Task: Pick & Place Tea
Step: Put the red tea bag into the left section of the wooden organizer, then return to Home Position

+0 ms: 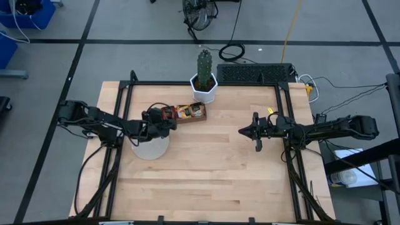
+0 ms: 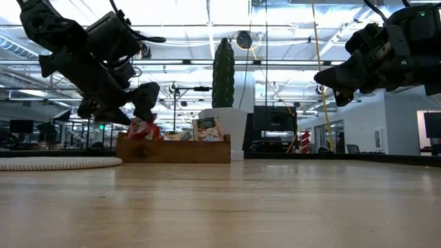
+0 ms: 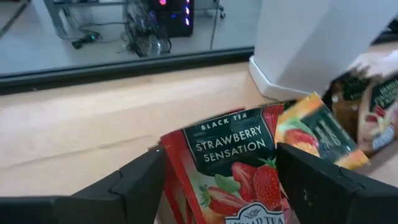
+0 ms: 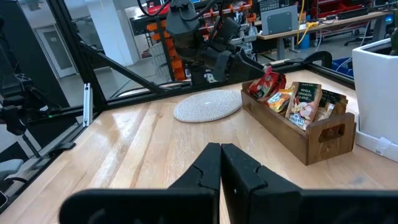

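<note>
One red sachet point(image 3: 233, 168) btwn open left gripper point(image 3: 221, 186) fingers.

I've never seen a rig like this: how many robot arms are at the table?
2. The left gripper is at one end of the tray, open around a red sachet; the right gripper hovers shut over the table's right side.

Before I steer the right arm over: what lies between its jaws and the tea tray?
Only bare tabletop, per the high view; cactus pot stands behind that line.
</note>
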Controlling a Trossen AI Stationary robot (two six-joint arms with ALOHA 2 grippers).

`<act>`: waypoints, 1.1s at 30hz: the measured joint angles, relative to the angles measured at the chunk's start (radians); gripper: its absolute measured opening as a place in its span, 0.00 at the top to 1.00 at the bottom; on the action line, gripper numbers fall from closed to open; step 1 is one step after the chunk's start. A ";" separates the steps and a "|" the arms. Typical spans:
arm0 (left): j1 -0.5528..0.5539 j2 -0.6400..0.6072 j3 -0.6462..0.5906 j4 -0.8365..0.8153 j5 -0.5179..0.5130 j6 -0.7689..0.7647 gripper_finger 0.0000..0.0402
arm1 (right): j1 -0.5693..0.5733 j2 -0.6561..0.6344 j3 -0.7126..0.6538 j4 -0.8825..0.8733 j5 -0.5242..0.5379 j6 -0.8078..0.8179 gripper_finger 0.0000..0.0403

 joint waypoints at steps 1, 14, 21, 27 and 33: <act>0.000 0.000 0.000 0.002 -0.011 -0.001 0.27 | 0.000 0.000 0.000 0.000 0.000 0.000 1.00; -0.028 -0.010 0.001 0.197 -0.074 0.275 0.27 | 0.000 0.000 0.000 0.000 0.000 0.000 1.00; -0.024 -0.010 0.001 0.177 -0.048 0.233 0.27 | 0.000 0.000 0.000 0.000 0.000 0.000 1.00; -0.018 -0.010 0.001 0.186 -0.047 0.197 0.27 | 0.000 0.000 0.000 0.000 0.000 0.000 1.00; -0.008 -0.019 0.001 0.251 0.046 0.268 0.27 | 0.000 0.000 0.000 0.000 0.000 0.000 1.00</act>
